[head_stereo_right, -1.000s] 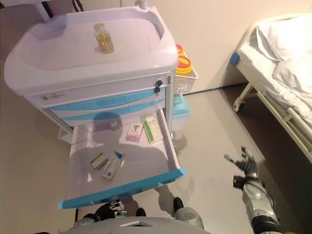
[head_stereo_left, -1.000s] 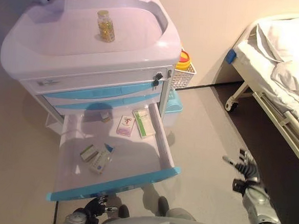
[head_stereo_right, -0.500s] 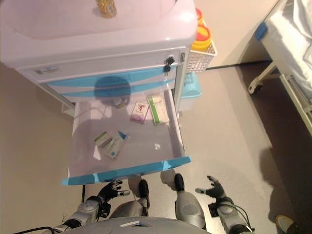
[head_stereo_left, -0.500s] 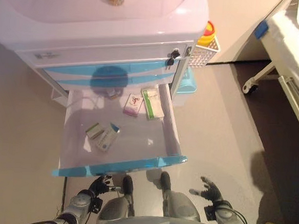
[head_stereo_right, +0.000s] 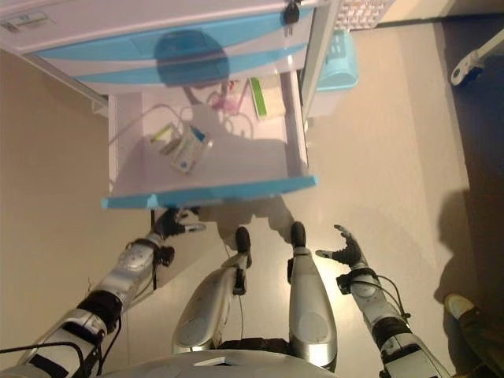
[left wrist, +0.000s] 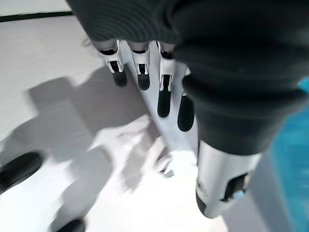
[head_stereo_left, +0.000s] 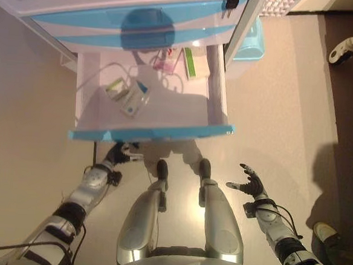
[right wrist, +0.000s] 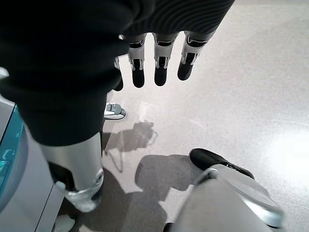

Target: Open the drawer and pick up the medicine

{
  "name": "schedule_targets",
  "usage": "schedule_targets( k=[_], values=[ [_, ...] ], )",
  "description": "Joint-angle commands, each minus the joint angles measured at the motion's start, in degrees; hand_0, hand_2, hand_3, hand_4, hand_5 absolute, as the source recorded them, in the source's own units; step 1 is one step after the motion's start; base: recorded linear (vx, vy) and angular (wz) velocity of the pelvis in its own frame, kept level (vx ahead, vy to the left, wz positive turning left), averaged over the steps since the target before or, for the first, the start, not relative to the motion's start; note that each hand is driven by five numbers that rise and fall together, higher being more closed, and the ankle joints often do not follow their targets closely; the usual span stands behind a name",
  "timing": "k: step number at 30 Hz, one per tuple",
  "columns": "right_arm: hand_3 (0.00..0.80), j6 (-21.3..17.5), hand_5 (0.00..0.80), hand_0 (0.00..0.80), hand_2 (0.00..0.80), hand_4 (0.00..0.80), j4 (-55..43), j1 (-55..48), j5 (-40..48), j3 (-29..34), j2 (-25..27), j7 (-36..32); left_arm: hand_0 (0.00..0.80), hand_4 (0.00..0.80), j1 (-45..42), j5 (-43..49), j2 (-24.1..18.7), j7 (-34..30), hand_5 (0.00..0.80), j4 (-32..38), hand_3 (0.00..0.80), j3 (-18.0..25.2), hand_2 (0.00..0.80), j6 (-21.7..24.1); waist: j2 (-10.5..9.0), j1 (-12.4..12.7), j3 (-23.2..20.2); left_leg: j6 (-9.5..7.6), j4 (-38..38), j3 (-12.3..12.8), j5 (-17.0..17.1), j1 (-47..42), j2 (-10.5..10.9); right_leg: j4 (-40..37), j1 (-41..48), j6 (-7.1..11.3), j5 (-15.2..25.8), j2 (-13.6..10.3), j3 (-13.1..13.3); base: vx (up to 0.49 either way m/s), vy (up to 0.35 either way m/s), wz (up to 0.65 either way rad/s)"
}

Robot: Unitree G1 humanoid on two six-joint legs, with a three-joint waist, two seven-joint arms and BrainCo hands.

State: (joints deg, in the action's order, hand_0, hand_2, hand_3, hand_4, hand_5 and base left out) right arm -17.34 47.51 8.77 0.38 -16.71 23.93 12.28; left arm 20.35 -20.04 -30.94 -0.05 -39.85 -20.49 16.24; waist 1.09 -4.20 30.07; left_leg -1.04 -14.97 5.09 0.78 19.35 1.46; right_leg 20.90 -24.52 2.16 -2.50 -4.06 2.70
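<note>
Drawer (head_stereo_left: pixel 146 132) stands pulled open; medicine boxes (head_stereo_left: pixel 128 94) lie inside, not yet picked. Left hand (head_stereo_left: pixel 119 153), below the drawer front, and right hand (head_stereo_left: pixel 250 185), over the floor, both hang relaxed and empty.

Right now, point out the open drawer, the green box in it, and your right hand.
drawer (head_stereo_left: pixel 152 133), left eye view, blue front edge.
green box (head_stereo_left: pixel 195 63), left eye view, its top face.
right hand (head_stereo_left: pixel 250 185), left eye view, palm.
</note>
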Motion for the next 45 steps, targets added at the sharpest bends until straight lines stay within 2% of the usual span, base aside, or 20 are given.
schedule_targets(
  k=[1,2,4,6,9,15,19,23,29,33,35,38,39,40,42,45],
  values=[
    [0.0,0.32,0.0,0.0,0.0,0.0,-5.51,-3.9,-2.15,-2.37,3.02,0.64,0.0,0.0,6.53,-3.64,-5.06,1.2,0.0,1.21,0.0,6.74,0.0,1.63,-1.34,-2.54,-2.59,-2.46,-11.08,-1.65,-6.99,5.37,2.09,4.6,-2.76,-1.67,0.04,1.4,-0.7,-0.031,-0.005,-0.08],
    [0.0,0.09,0.0,0.0,0.0,0.0,-5.62,-3.87,-2.19,-2.86,3.9,0.58,0.0,0.0,10.96,-5.77,-8.36,0.82,0.0,-0.4,0.0,7.35,0.0,-0.14,-1.56,-3.23,-2.4,-2.61,-12.35,-1.32,-7.45,6.64,1.82,5.52,-4.18,-1.8,-0.1,1.78,-0.02,-0.036,-0.003,-0.1],
    [0.0,-0.07,0.0,0.0,0.0,0.0,-5.63,-3.61,-1.53,-3.5,4.66,0.86,0.0,0.0,16.33,-7.73,-11.86,0.76,0.0,-2.82,0.0,7.52,0.0,-2.19,-1.83,-3.97,-2.28,-2.82,-13.37,-0.83,-7.93,7.8,1.51,6.12,-5.53,-1.9,-0.12,2.21,0.67,-0.038,0.004,-0.15],
    [0.0,-0.51,0.0,0.0,0.0,0.0,-5.11,-3.03,-1.18,-4.66,5.28,0.9,0.0,0.0,25.84,-10.65,-16.11,0.38,0.0,-9.73,0.0,7.13,0.0,-4.1,-2.32,-5.39,-1.97,-3.15,-14.91,0.16,-8.72,9.49,0.86,7.08,-7.45,-2.05,-0.1,2.92,1.76,-0.047,0.017,-0.05],
    [0.0,-1.0,0.0,0.0,0.0,0.0,-4.34,-3.03,-1.57,-6.03,5.26,0.83,0.0,0.0,33.8,-12.31,-18.75,1.57,0.0,-15.84,0.0,6.09,0.0,-4.85,-2.8,-6.69,-1.71,-3.28,-15.85,1.0,-9.48,10.46,0.31,7.39,-8.7,-2.02,0.0,3.53,2.73,-0.01,0.013,-0.09],
    [0.0,-2.25,0.0,0.0,0.0,0.0,-2.53,-2.83,-0.16,-8.07,4.35,1.34,0.0,0.0,41.49,-12.33,-19.09,6.0,0.0,-21.55,0.0,4.58,0.0,-5.12,-3.3,-7.92,-1.52,-3.46,-16.06,1.49,-10.15,11.33,0.43,7.36,-9.88,-2.06,0.09,4.59,4.3,0.007,0.02,-0.11],
    [0.0,-2.33,0.0,0.0,0.0,0.0,-3.13,-2.87,0.03,-8.91,3.57,1.76,0.0,0.0,43.86,-14.07,-17.89,9.26,0.0,-22.38,0.0,4.5,0.0,-4.87,-3.52,-8.44,-1.47,-3.5,-15.5,1.55,-10.28,11.23,0.56,7.25,-10.12,-2.13,-0.11,5.14,4.85,0.011,0.005,-0.03],
    [0.0,-2.58,0.0,0.0,0.0,0.0,-4.01,-3.32,-0.15,-9.74,2.34,2.39,0.0,0.0,43.96,-16.13,-16.29,9.35,0.0,-22.13,0.0,5.12,0.0,-4.23,-4.03,-8.35,-1.51,-3.62,-15.11,1.44,-10.49,11.2,0.65,6.75,-10.03,-2.06,-0.13,5.66,4.96,0.006,-0.025,0.0],
    [0.0,-2.03,0.0,0.0,0.0,0.0,-5.4,-3.24,-0.17,-9.96,1.29,2.76,0.0,0.0,40.29,-16.02,-14.84,7.24,0.0,-20.87,0.0,6.17,0.0,-3.36,-3.94,-7.7,-1.35,-3.48,-13.06,1.33,-9.7,10.22,0.57,5.87,-9.13,-2.18,-0.29,6.03,4.68,-0.005,-0.033,0.0],
    [0.0,-1.8,0.0,0.0,0.0,0.0,-5.8,-3.32,0.47,-8.91,0.46,2.73,0.0,0.0,32.2,-19.24,-12.31,4.25,0.0,-15.14,0.0,7.7,0.0,-2.59,-3.26,-6.44,-1.38,-3.33,-11.36,0.41,-9.27,8.2,1.13,5.32,-7.26,-2.18,-0.71,5.66,4.16,-0.005,-0.055,0.06],
    [0.0,-1.79,0.0,0.0,0.0,0.0,-5.21,-3.57,3.25,-7.55,-0.15,0.2,0.0,0.0,25.01,-21.68,-9.4,2.39,0.0,-11.15,0.0,9.41,0.0,-1.6,-2.64,-5.49,-1.85,-3.16,-10.09,-0.47,-8.88,6.3,1.73,4.55,-5.33,-2.28,-0.87,5.1,3.56,0.033,-0.054,0.09],
    [0.0,-2.75,0.0,0.0,0.0,0.0,-3.23,-4.29,10.86,-4.71,-2.12,-5.62,0.0,0.0,13.12,-24.41,-2.89,-0.19,0.0,-6.76,0.0,12.0,0.0,0.5,-1.71,-3.67,-3.21,-2.53,-7.59,-2.13,-7.74,3.42,2.35,2.67,-1.89,-2.34,-0.9,3.9,2.18,0.055,-0.063,0.03],
    [0.0,-2.87,0.0,0.0,0.0,0.0,-1.45,-4.62,13.57,-3.05,-3.07,-8.48,0.0,0.0,8.08,-22.96,0.36,-1.44,0.0,-6.21,0.0,12.26,0.0,1.75,-1.38,-2.8,-3.84,-2.22,-6.55,-2.94,-7.45,1.85,2.59,1.87,0.1,-2.32,-1.21,3.31,1.38,0.07,-0.063,0.09],
    [0.0,-2.97,0.0,0.0,0.0,0.0,-0.58,-4.72,15.01,-2.33,-3.48,-10.11,0.0,0.0,6.15,-21.73,1.62,-1.93,0.0,-5.98,0.0,12.22,0.0,1.83,-1.24,-2.36,-4.44,-2.07,-5.76,-3.27,-6.93,1.39,2.68,1.17,0.76,-2.33,-0.99,3.09,1.05,0.095,-0.077,0.18],
    [0.0,-2.6,0.0,0.0,0.0,0.0,2.56,-5.21,18.26,0.02,-4.58,-14.73,0.0,0.0,-1.0,-13.68,5.64,-1.44,0.0,-6.04,0.0,11.2,0.0,2.52,-0.76,-0.84,-6.43,-1.47,-2.83,-4.62,-5.8,-1.79,2.88,-1.0,4.55,-2.22,-1.09,2.33,-0.52,0.105,-0.087,0.26],
    [0.0,-1.79,0.0,0.0,0.0,0.0,5.37,-5.61,19.11,2.05,-4.67,-19.14,0.0,0.0,-7.18,-8.42,7.22,-2.89,0.0,-10.17,0.0,11.18,0.0,0.71,-0.28,0.25,-9.35,-0.69,1.07,-5.26,-4.38,-6.07,2.49,-4.54,9.63,-2.27,-0.95,1.76,-2.22,0.12,-0.04,0.37]
  ],
)
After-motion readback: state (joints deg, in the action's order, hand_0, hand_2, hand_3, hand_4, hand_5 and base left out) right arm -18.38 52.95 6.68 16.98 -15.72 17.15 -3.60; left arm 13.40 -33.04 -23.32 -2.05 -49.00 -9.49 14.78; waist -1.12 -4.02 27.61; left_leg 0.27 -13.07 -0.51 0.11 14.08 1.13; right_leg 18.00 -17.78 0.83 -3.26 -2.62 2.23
